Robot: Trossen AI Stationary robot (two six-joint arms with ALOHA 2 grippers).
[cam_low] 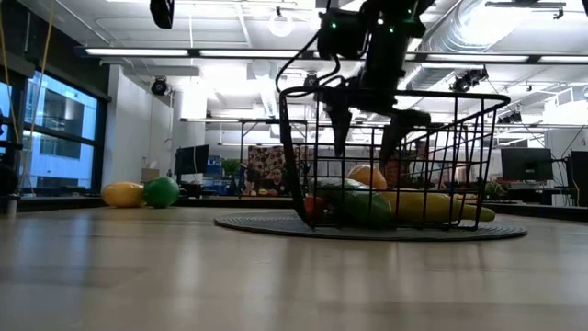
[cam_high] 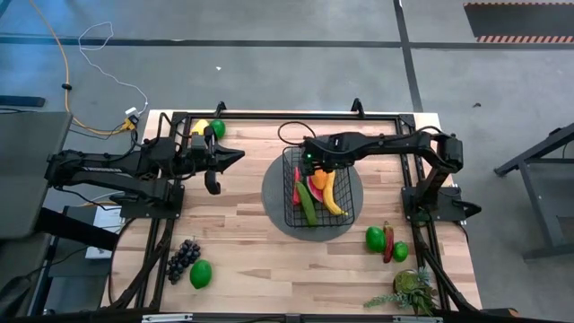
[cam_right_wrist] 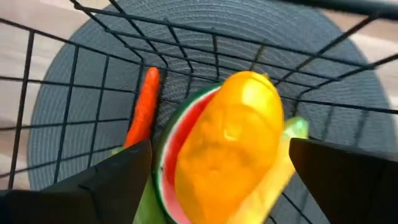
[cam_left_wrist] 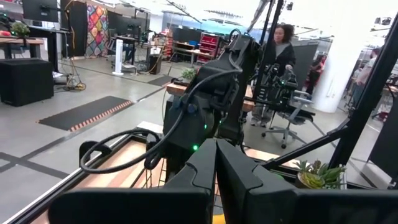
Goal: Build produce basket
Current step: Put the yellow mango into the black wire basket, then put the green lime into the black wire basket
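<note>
The black wire basket (cam_high: 289, 179) stands on a dark round mat (cam_high: 273, 202) at the table's middle. In it lie a yellow banana (cam_high: 334, 196), a cucumber (cam_high: 308, 205), a red chili (cam_right_wrist: 144, 106), a watermelon slice (cam_right_wrist: 169, 149) and an orange fruit (cam_right_wrist: 230, 143) resting on the slice. My right gripper (cam_low: 367, 138) is open inside the basket's top. Its fingers stand on either side of and just above the orange fruit (cam_low: 367, 175), apart from it. My left gripper (cam_high: 235, 157) is shut and empty, above the table left of the basket.
A yellow and a green fruit (cam_high: 210, 127) lie at the far left corner. Purple grapes (cam_high: 184, 257) and a green fruit (cam_high: 201, 273) lie near left. Two green fruits (cam_high: 375, 238) and a red chili (cam_high: 387, 244) lie right of the mat, and a leafy plant (cam_high: 413, 289) lies near right.
</note>
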